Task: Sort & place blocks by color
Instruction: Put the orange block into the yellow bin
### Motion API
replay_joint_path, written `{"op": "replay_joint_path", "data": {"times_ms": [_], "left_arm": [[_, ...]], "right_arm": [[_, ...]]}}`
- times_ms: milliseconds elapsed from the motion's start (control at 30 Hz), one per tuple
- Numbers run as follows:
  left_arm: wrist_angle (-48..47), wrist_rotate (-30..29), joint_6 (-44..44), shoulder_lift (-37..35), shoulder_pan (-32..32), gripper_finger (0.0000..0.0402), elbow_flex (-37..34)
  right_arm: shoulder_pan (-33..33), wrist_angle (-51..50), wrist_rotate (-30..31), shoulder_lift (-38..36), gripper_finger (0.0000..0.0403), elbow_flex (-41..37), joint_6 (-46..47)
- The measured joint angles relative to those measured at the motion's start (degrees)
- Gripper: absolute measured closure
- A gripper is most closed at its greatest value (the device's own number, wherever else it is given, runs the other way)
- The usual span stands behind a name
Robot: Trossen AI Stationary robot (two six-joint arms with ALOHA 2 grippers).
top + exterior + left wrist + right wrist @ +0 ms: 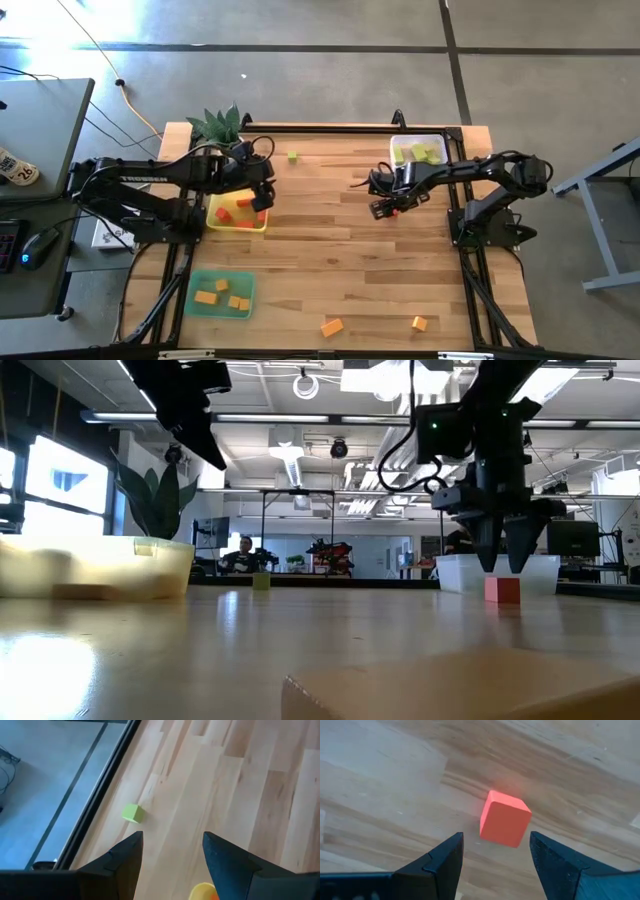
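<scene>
Right gripper (495, 851) spread wide over small red plastic cube (504, 818) beside clear tray (420, 150) (poised to grasp); left gripper (172, 851) parted, empty.

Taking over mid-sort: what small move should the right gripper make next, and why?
Probably lower the right gripper straight down and close. Its fingers are open above the red block, which sits loose on the table between them, not yet grasped. The left gripper waits open over the yellow tray.
</scene>
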Motion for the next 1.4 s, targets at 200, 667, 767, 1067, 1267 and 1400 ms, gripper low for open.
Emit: {"op": "replay_joint_path", "data": {"times_ms": [200, 667, 767, 1067, 1267, 1400], "left_arm": [[2.0, 0.1, 0.22, 0.0, 1.43, 0.0206, 0.0], [2.2, 0.08, 1.25, 0.0, 2.42, 0.0206, -0.01], [2.2, 0.08, 1.25, 0.0, 2.42, 0.0206, -0.01], [2.3, 11.15, 0.63, 0.0, 2.42, 0.0206, -0.01], [2.69, 20.65, 0.2, 0.0, 2.36, 0.0206, -0.01], [5.59, 25.37, -0.04, 0.01, 2.26, 0.0206, -0.03]], "right_arm": [[0.0, 1.4, 0.7, 0.0, 0.0187, -1.64, 1.6], [-0.09, 11.17, -1.66, -0.04, 0.0266, -7.68, 4.46], [-0.09, 11.14, -2.47, -0.15, 0.0299, -7.63, 4.04], [0.37, 11.8, -6.95, 0.02, 0.0299, -2.24, -4.1], [2.85, 13.81, -9.42, 0.02, 0.0299, 5.64, -12.53], [4.87, 15.67, -9.94, 0.02, 0.0299, 11.55, -16.63]]}}
